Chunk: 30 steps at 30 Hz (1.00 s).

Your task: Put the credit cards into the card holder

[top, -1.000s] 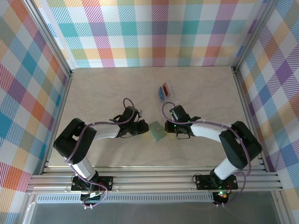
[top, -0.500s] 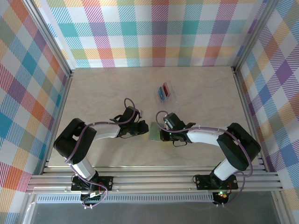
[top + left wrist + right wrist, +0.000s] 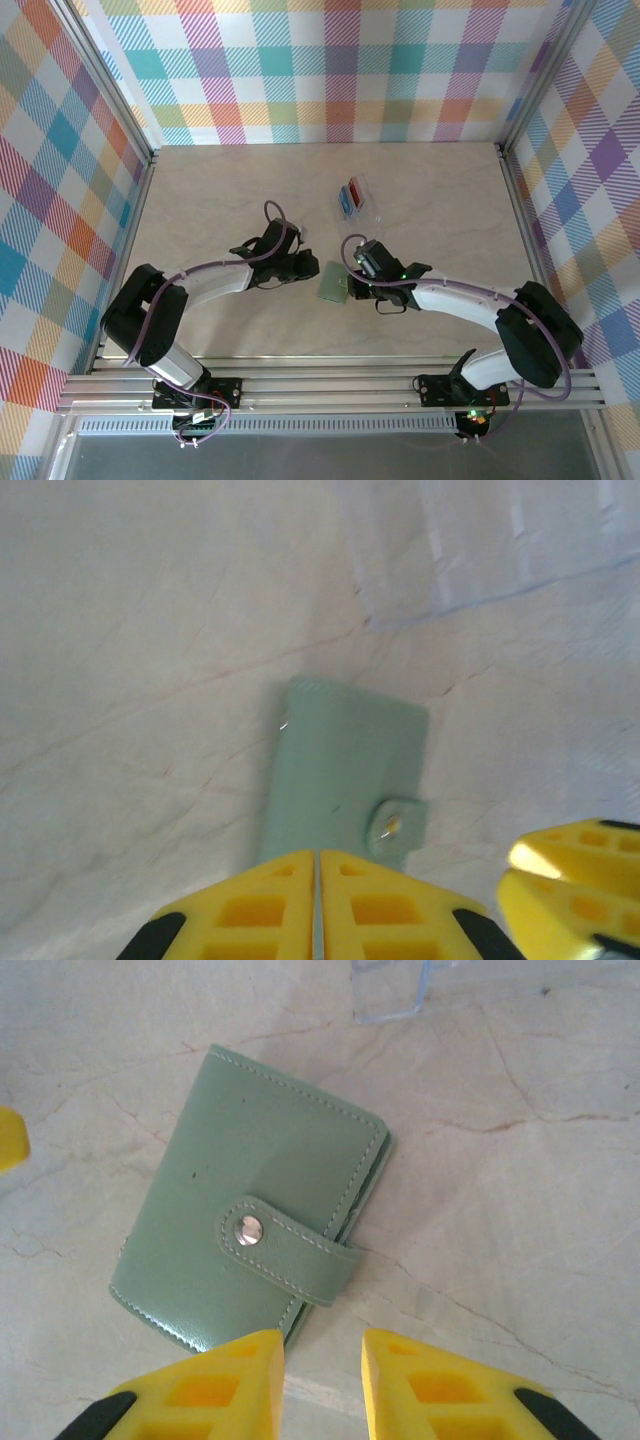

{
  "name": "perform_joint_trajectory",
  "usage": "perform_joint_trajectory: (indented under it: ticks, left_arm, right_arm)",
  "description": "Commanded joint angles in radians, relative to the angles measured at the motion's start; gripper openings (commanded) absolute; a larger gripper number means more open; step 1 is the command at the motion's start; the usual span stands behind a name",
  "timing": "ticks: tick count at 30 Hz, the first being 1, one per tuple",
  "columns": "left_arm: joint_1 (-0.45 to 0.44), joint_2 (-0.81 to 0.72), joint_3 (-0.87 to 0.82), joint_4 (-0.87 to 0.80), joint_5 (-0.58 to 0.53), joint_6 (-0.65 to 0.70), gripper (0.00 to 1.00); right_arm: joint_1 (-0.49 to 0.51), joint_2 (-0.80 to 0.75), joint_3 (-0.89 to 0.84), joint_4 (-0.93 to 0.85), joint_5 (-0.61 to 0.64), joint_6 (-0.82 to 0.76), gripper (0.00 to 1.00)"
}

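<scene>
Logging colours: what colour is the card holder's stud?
The stud on the card holder is silvery; clearest in the right wrist view.

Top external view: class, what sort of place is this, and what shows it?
Probably a robot test cell: a left arm and right arm bolted to a metal rail, and a table fenced by checked cloth walls.

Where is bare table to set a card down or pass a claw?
Bare: the table between the clear tray and the back wall, and strips along the left rail and right rail. Crowded: the middle, where left claw and right claw flank the card holder.
</scene>
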Motion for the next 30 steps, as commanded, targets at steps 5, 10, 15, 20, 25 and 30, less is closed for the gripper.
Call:
perform_joint_trajectory:
  ticks: [5,10,15,20,25,30]
  left_arm:
    - [-0.012,0.123,0.048,-0.01,0.062,0.004,0.07]
    - [-0.036,0.085,-0.03,0.011,0.041,0.005,0.07]
    - [-0.079,0.064,-0.106,0.049,0.024,-0.021,0.07]
    - [-0.128,0.045,-0.141,0.078,0.013,-0.046,0.07]
    - [-0.13,-0.041,-0.125,0.026,-0.003,-0.049,0.08]
    - [-0.085,-0.126,-0.062,-0.084,-0.026,-0.038,0.13]
  right_arm:
    - [0.006,0.09,0.088,-0.041,0.005,-0.041,0.27]
    - [0.005,0.091,0.083,-0.039,0.015,-0.043,0.27]
    - [0.005,0.095,0.097,-0.057,0.027,-0.052,0.27]
    - [0.003,0.09,0.101,-0.061,0.025,-0.058,0.27]
    - [0.003,0.091,0.103,-0.067,0.022,-0.073,0.28]
    - [0.005,0.075,0.099,-0.058,0.004,-0.09,0.32]
